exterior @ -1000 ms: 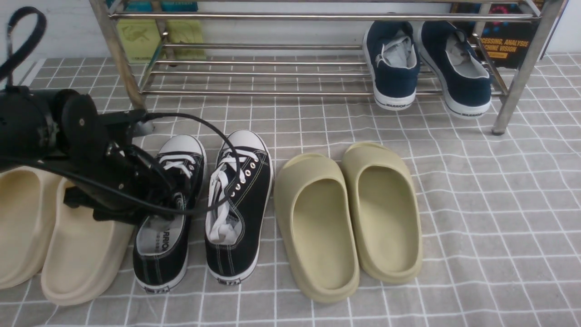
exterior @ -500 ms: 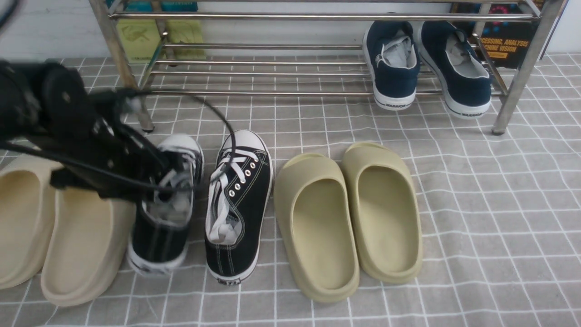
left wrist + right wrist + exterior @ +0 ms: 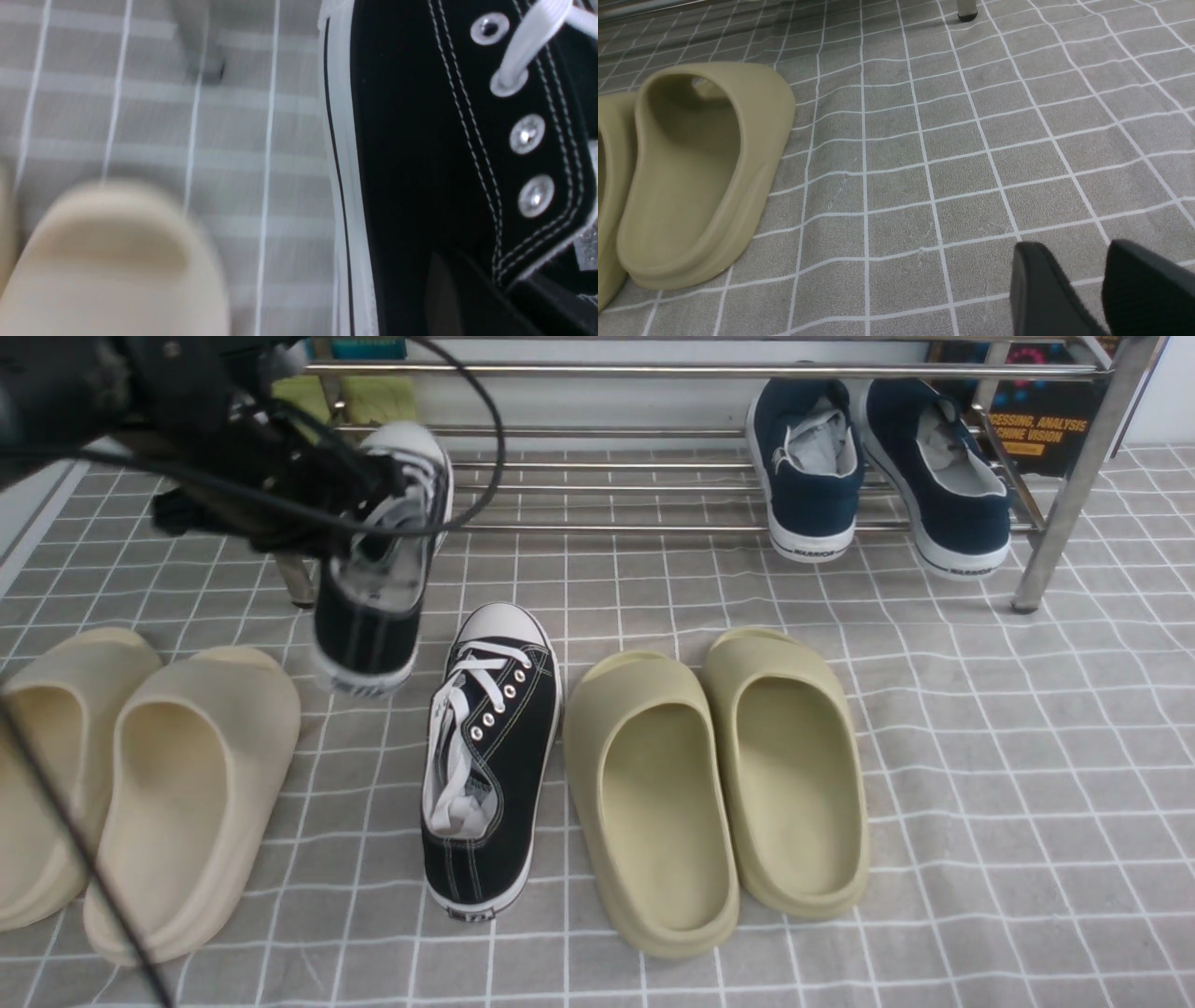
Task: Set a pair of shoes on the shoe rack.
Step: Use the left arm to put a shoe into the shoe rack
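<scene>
We saw the left tool (image 3: 373, 504) only as a blur in the front view, and its fingertips were lost against the held black sneaker (image 3: 369, 616), itself smeared at toe and heel. Toward ten o'clock, the left arm (image 3: 65, 392) ran out of the picture and covered part of the silver shoe rack (image 3: 597, 529), whose top was cut off at twelve. At nine, the outer beige slipper (image 3: 56, 756) was cropped. We could not read the print on the loose black sneaker's (image 3: 490, 765) heel.
</scene>
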`<act>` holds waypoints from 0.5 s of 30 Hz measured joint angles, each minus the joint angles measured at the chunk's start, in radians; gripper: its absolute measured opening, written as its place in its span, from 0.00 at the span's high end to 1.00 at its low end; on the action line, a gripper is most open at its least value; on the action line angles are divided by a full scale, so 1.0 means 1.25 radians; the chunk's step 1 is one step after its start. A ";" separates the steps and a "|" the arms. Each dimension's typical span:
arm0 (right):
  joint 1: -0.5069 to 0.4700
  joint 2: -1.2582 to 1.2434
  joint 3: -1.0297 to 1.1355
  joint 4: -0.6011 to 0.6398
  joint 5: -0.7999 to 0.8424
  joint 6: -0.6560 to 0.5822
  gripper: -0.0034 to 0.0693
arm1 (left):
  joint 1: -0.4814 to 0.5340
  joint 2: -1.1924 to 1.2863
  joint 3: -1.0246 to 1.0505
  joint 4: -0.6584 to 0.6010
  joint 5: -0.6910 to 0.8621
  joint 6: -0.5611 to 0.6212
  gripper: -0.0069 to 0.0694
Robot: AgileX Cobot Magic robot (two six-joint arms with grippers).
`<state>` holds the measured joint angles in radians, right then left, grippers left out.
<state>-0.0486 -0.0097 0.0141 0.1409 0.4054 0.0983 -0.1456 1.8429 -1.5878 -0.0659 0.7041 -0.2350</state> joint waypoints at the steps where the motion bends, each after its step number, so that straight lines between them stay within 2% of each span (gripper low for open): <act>1: 0.000 0.000 0.000 0.000 0.000 0.000 0.62 | 0.000 0.024 -0.032 0.000 -0.010 0.000 0.91; 9: 0.000 0.000 0.000 0.000 0.000 0.000 0.62 | 0.000 0.205 -0.225 0.018 -0.116 -0.001 0.91; 15: 0.000 0.000 0.000 0.000 0.000 0.000 0.62 | 0.000 0.252 -0.249 0.028 -0.204 -0.001 0.87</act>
<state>-0.0486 -0.0097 0.0141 0.1409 0.4054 0.0983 -0.1456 2.1585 -1.8986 -0.0313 0.4489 -0.2359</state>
